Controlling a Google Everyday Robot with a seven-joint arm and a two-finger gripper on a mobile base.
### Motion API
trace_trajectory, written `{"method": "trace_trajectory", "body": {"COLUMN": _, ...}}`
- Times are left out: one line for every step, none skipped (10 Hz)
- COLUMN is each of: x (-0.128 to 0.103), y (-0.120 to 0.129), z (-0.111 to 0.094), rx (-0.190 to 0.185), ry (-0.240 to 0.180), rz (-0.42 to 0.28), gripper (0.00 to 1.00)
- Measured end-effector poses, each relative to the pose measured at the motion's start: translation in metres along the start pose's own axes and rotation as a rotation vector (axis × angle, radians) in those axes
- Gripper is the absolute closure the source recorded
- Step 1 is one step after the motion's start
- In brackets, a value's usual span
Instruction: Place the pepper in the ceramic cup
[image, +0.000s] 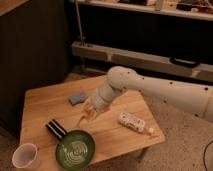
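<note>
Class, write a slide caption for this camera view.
The gripper holds the pepper over the table; the ceramic cup stands at its near corner.

The arm (155, 91) is smooth and white, built of thick rounded segments dotted with small dark marks. Its pale claw (90, 109) sits at the tip, above the table (44, 111).

End effector (90, 109) over table (45, 107) centre, gripping pepper (86, 116); ceramic cup (25, 156) at front-left corner.

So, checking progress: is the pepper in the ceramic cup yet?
Out: the hand holds the pepper over the table, apart from the ceramic cup.
</note>
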Motion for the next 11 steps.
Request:
{"method": "trace_trajectory", "body": {"x": -0.018, "y": -0.016, "z": 0.013, "rx": -0.015, "ry": -0.045, "rz": -0.043, "gripper": 1.0}}
{"method": "trace_trajectory", "body": {"x": -0.036, "y": -0.029, "z": 0.025, "rx": -0.031, "ry": -0.082, "rz": -0.077, "gripper": 1.0}}
{"method": "trace_trajectory", "body": {"x": -0.065, "y": -0.037, "z": 0.046, "rx": -0.074, "ry": -0.137, "rz": -0.122, "gripper": 1.0}}
{"method": "trace_trajectory", "body": {"x": -0.089, "y": -0.038, "z": 0.062, "rx": -0.111, "ry": -0.187, "rz": -0.154, "gripper": 1.0}}
{"method": "trace_trajectory", "body": {"x": -0.105, "y": -0.034, "z": 0.073, "rx": -0.151, "ry": -0.234, "rz": -0.174, "gripper": 1.0}}
{"method": "trace_trajectory", "body": {"x": -0.124, "y": -0.03, "z": 0.086, "rx": -0.197, "ry": -0.294, "rz": -0.189, "gripper": 1.0}}
{"method": "trace_trajectory", "body": {"x": -0.143, "y": -0.025, "z": 0.101, "rx": -0.252, "ry": -0.372, "rz": -0.205, "gripper": 1.0}}
{"method": "trace_trajectory", "body": {"x": -0.16, "y": -0.021, "z": 0.11, "rx": -0.297, "ry": -0.427, "rz": -0.224, "gripper": 1.0}}
{"method": "trace_trajectory", "body": {"x": -0.17, "y": -0.018, "z": 0.116, "rx": -0.328, "ry": -0.466, "rz": -0.239, "gripper": 1.0}}
{"method": "trace_trajectory", "body": {"x": -0.184, "y": -0.017, "z": 0.122, "rx": -0.37, "ry": -0.518, "rz": -0.262, "gripper": 1.0}}
{"method": "trace_trajectory", "body": {"x": -0.189, "y": -0.016, "z": 0.124, "rx": -0.388, "ry": -0.535, "rz": -0.271, "gripper": 1.0}}
